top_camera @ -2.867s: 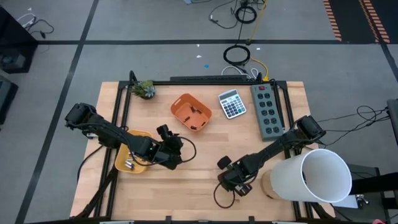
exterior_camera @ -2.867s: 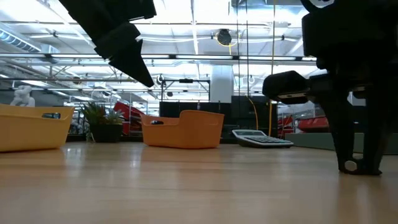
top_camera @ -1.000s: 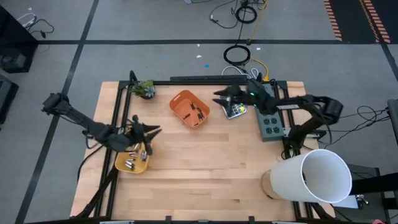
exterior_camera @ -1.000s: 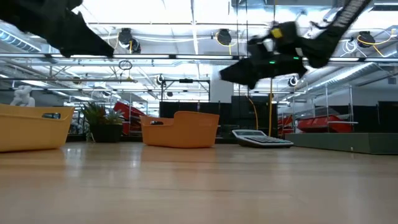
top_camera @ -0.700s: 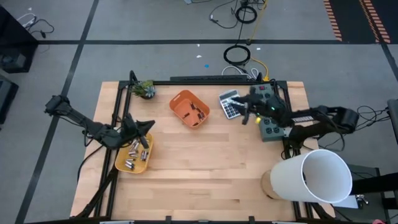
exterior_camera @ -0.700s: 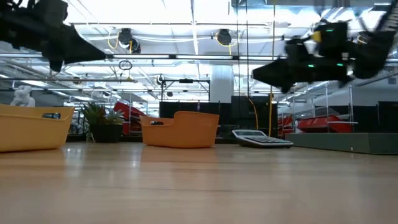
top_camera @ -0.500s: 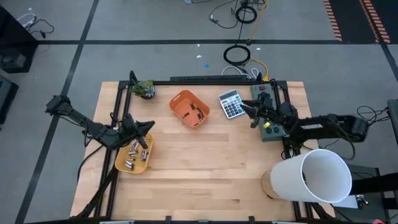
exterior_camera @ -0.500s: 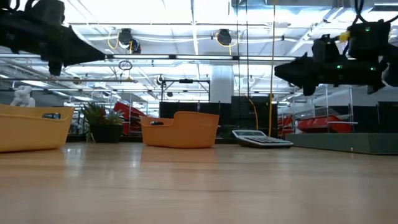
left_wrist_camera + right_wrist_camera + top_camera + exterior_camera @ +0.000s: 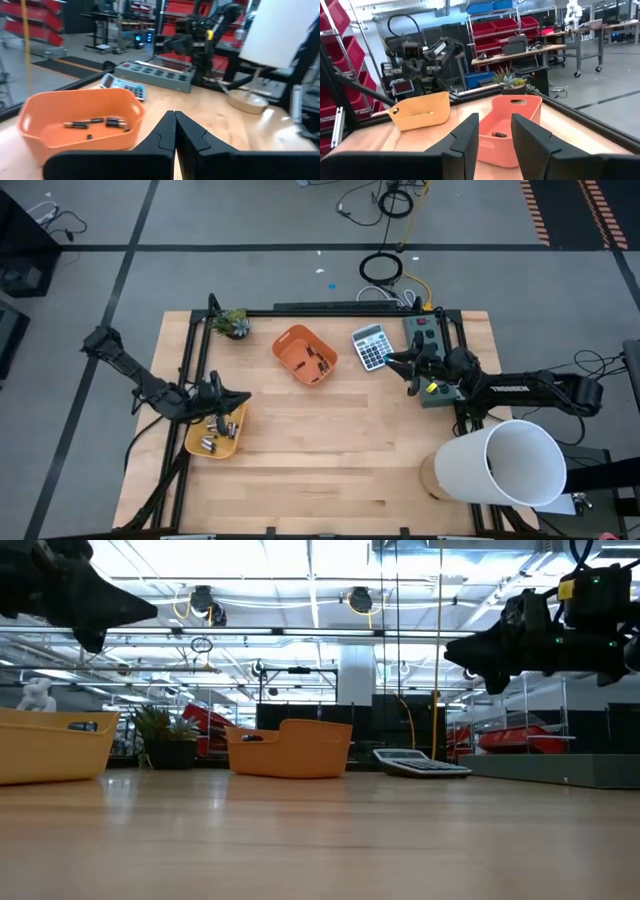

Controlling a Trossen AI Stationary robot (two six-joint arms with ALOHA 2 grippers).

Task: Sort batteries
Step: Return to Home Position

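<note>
Thin dark batteries (image 9: pixel 100 122) lie in the orange bin (image 9: pixel 307 356) at the far middle of the table. Silvery batteries (image 9: pixel 212 435) lie in the yellow tray (image 9: pixel 229 442) at the left. My left gripper (image 9: pixel 243 397) hovers shut and level above the yellow tray's far end, pointing toward the table's right; its wrist view shows the fingers (image 9: pixel 174 127) closed on nothing. My right gripper (image 9: pixel 398 370) hangs level between the calculator and the power strip. It points left, and its fingers (image 9: pixel 470 135) are apart with nothing between them.
A calculator (image 9: pixel 372 347) and a grey power strip (image 9: pixel 432 360) lie at the far right. A small potted plant (image 9: pixel 232 323) stands at the far left corner. A large white lamp shade (image 9: pixel 505 463) stands at the near right. Bare wood fills the middle and near side.
My right gripper has risen from low over the table's near side and moved toward the far side. It now hangs by the power strip. My left gripper has shut above the yellow tray and shifted slightly.
</note>
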